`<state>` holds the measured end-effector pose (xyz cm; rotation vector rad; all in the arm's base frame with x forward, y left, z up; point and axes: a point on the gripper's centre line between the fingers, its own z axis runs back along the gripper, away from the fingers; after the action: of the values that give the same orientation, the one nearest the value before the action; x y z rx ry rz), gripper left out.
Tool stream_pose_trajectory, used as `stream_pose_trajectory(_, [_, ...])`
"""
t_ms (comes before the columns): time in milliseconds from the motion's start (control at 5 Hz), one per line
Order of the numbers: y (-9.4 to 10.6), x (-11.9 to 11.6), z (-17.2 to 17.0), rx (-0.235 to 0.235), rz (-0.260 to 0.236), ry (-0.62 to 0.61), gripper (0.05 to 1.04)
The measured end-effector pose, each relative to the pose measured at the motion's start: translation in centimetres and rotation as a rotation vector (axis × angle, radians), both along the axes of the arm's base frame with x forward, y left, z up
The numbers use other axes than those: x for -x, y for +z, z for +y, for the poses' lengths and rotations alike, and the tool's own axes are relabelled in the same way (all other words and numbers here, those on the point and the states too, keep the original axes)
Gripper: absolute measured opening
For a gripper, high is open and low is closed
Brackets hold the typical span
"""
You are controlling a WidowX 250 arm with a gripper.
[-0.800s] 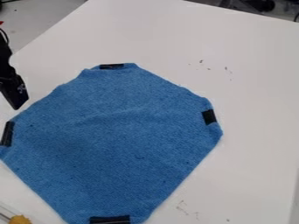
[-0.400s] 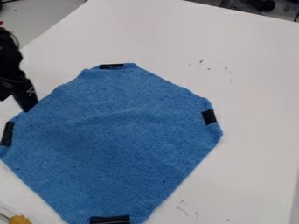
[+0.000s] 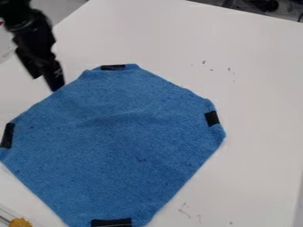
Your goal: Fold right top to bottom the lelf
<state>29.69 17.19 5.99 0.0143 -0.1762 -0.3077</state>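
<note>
The black gripper (image 3: 48, 80) hangs at the upper left, its lower end by the cloth's upper-left edge; whether it touches the cloth I cannot tell. The blue cloth (image 3: 118, 142) lies spread out flat, with cut-off or turned-in corners. Black patches mark it at the top (image 3: 113, 67), the right (image 3: 211, 118), the bottom (image 3: 111, 222) and the left (image 3: 8, 135). A faint crease runs across its upper middle.
The white table (image 3: 254, 97) extends above and to the right of the cloth, with small dark and reddish marks. A yellow-orange object (image 3: 20, 222) sits at the bottom left corner. Dark items lie beyond the table's far edge.
From the left edge of the view, the gripper has moved right and then up along the cloth's upper-left side. The cloth has stayed put.
</note>
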Motion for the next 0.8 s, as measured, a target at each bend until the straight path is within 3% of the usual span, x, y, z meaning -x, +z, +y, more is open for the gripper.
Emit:
stream_pose_trajectory(200, [-1.0,-4.0,-1.0,0.015,0.011,-0.102,0.999])
stream_pose_trajectory(400, [-1.2,-6.8,-1.9,0.014,0.02,-0.127,0.999])
stream_pose_trajectory(600, [-1.5,-9.2,-2.9,0.014,0.023,-0.097,0.999])
stream_pose_trajectory(800, [-2.0,-10.1,-3.5,0.007,0.029,-0.086,0.999])
